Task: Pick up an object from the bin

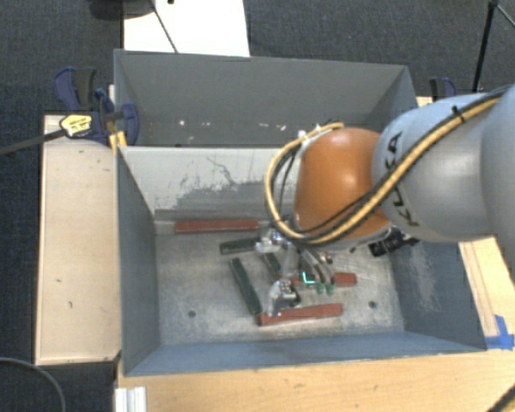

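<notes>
Leaning in from the right of the frame, the arm (463, 170) with its orange cover (335, 178) hung low over the grey bin (137, 256). The hand (285, 292) sat at lower centre, right above the left end of a reddish-brown stick (305, 313) lying flat near the front wall. Whether the hand was clenched or released could not be told. A slanted dark green stick (245, 286) lay just to its left. A longer brown stick (215, 225) rested along the back wall, well apart.

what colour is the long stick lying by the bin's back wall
Reddish brown; the long stick shows best in the camera view.
</notes>
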